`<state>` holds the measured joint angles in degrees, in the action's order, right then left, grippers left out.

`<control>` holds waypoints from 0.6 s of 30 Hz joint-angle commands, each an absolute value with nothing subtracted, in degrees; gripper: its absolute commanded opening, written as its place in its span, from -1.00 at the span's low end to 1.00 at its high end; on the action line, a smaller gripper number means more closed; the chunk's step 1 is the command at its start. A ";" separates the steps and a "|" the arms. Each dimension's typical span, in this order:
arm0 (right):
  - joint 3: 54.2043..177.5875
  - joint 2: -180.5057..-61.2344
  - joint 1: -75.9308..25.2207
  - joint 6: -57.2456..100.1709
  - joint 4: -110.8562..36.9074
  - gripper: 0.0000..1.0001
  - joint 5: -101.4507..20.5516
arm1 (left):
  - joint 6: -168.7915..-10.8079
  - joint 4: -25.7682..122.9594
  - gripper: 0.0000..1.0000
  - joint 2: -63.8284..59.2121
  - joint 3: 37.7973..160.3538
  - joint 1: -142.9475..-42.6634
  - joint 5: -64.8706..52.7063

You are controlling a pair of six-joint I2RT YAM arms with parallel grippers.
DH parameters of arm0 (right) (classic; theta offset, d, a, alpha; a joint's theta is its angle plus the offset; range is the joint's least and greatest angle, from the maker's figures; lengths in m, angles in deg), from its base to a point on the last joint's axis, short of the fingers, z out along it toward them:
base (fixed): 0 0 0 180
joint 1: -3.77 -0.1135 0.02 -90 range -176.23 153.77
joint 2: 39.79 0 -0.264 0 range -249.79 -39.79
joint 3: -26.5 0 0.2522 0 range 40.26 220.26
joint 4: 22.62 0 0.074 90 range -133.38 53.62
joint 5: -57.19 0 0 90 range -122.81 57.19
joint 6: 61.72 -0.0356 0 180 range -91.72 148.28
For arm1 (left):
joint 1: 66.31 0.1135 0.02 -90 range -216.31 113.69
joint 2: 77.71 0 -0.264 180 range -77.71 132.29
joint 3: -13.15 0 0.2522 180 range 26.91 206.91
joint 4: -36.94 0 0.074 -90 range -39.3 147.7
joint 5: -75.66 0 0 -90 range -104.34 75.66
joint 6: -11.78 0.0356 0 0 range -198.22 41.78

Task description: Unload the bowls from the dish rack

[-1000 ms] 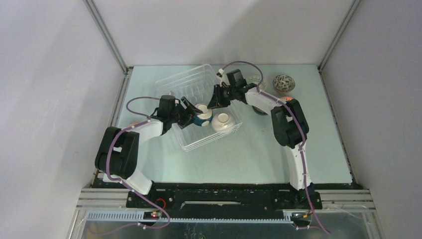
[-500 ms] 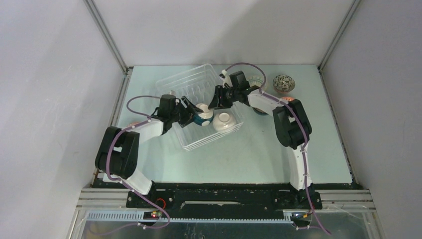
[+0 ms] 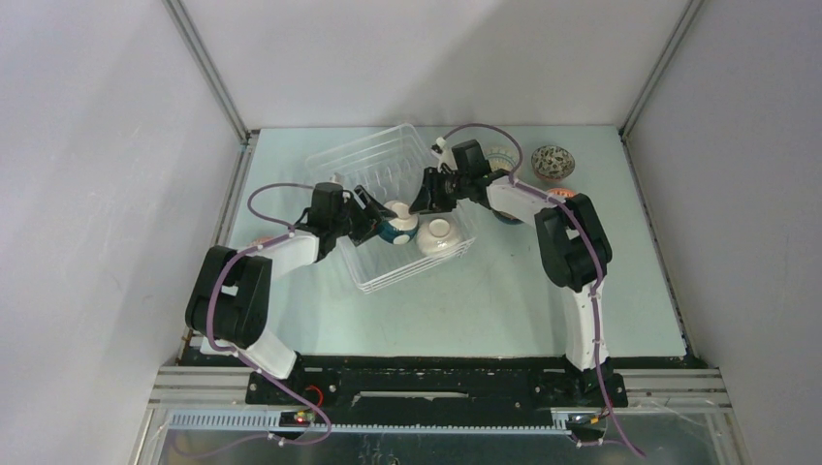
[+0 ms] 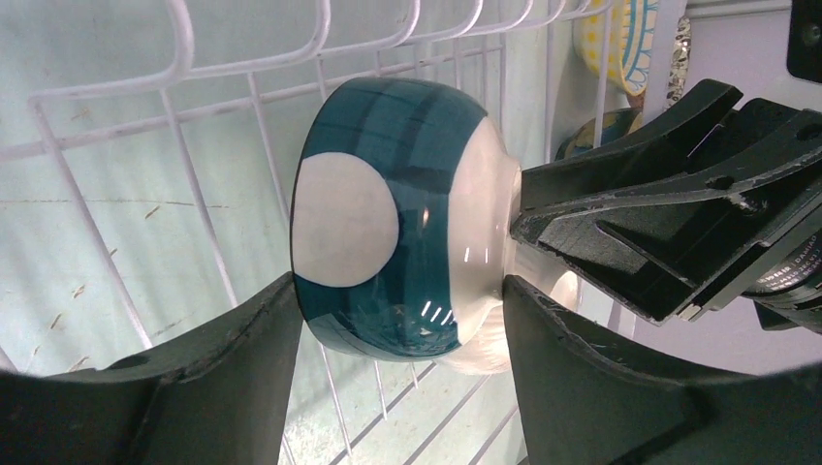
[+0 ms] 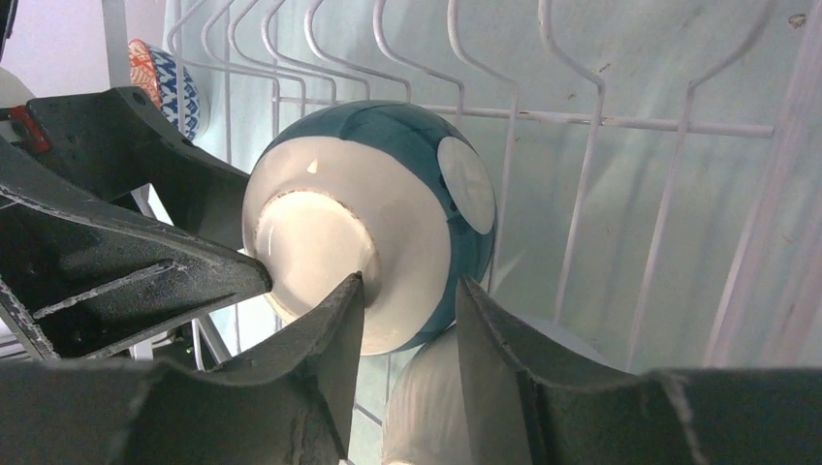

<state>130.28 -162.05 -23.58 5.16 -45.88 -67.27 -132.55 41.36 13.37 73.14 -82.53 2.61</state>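
Note:
A dark teal bowl (image 3: pixel 397 230) with white discs lies on its side in the white wire dish rack (image 3: pixel 368 160). My left gripper (image 3: pixel 386 223) is shut on it. In the left wrist view one finger presses the rim side and the other the white base of the teal bowl (image 4: pixel 388 223). My right gripper (image 3: pixel 426 203) stands open just behind the bowl. In the right wrist view its fingertips (image 5: pixel 354 286) sit at the foot ring of the teal bowl (image 5: pixel 388 194). A plain white bowl (image 3: pixel 438 235) rests in the rack beside it and shows below the right fingers as the white bowl (image 5: pixel 436 397).
A speckled bowl (image 3: pixel 553 161) and a pale bowl (image 3: pixel 499 155) stand on the table at the back right. A dark bowl (image 3: pixel 506 215) is partly hidden under the right arm. A yellow bowl (image 4: pixel 620 39) shows past the rack wires (image 4: pixel 184 39). A red and blue zigzag bowl (image 5: pixel 170 82) sits beyond the rack.
The right gripper's jaws have widened and the arm has drawn slightly back to the right. The left gripper's jaws have narrowed onto the teal bowl.

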 commanded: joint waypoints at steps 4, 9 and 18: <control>128.87 -160.50 -23.78 4.97 -45.26 -0.16 -68.92 | -130.79 29.20 0.28 11.84 77.73 -83.71 11.28; 129.26 -160.62 -24.40 5.52 -45.15 -0.13 -68.55 | -130.10 33.61 0.55 13.38 79.14 -83.69 10.59; 130.38 -161.35 -25.32 6.89 -47.01 -0.17 -67.35 | -130.19 35.86 0.66 17.17 81.09 -83.62 10.68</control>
<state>130.19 -162.02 -23.23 4.94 -43.84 -68.32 -130.67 38.86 16.85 76.77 -82.43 6.58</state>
